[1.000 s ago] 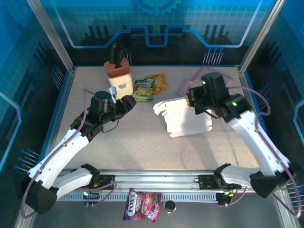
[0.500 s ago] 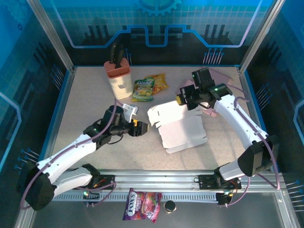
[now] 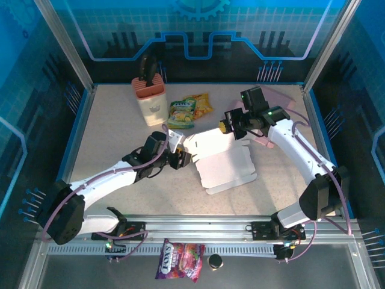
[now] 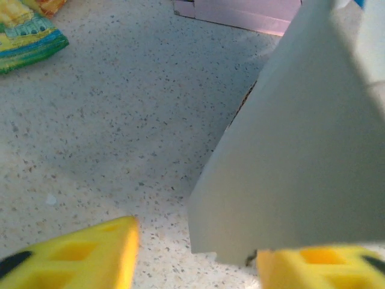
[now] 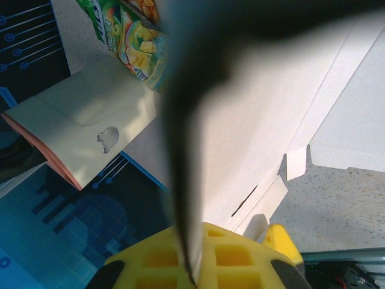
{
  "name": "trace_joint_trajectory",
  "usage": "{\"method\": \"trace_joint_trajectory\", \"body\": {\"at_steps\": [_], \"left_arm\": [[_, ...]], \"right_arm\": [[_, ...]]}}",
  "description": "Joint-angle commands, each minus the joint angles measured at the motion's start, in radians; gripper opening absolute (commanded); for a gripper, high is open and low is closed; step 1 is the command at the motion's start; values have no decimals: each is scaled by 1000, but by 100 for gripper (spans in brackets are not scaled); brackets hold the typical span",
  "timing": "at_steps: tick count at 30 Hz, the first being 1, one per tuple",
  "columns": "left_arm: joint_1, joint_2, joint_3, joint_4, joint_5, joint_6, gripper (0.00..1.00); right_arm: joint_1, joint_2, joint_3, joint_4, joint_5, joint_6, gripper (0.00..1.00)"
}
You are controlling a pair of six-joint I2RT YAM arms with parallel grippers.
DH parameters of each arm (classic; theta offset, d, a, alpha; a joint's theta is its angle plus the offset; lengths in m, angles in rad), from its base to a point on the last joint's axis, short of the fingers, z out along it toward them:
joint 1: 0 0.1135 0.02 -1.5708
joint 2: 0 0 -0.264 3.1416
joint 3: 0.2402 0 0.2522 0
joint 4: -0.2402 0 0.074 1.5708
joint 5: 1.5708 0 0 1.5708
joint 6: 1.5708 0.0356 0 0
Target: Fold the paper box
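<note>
Walled on three sides by blue panels printed with grid and circuit lines, framed by slanting aluminium posts; floored by a speckled beige table, with a slotted metal rail along the near edge.

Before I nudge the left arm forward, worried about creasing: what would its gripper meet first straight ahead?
The left gripper would likely meet the paper box first, its raised flap just ahead of one finger; depth is unclear.

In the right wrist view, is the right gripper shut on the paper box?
Yes, the right gripper is shut on the paper box, a panel pinched edge-on between its jaws.
</note>
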Motion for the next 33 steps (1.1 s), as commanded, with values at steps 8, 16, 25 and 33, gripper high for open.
{"method": "trace_joint_trajectory", "body": {"at_steps": [8, 16, 25, 33], "left_arm": [[-16, 32, 54, 30, -67, -9, 0], [-51, -16, 48, -64, -188, -66, 0], [-66, -43, 42, -109, -211, -65, 0], [-67, -51, 41, -114, -216, -70, 0]], "right_arm": [[-7, 43, -89, 215, -66, -48, 0], [41, -128, -324, 583, 126, -101, 56], [133, -93, -370, 713, 176, -61, 61], [157, -30, -326, 693, 179, -61, 50]]}}
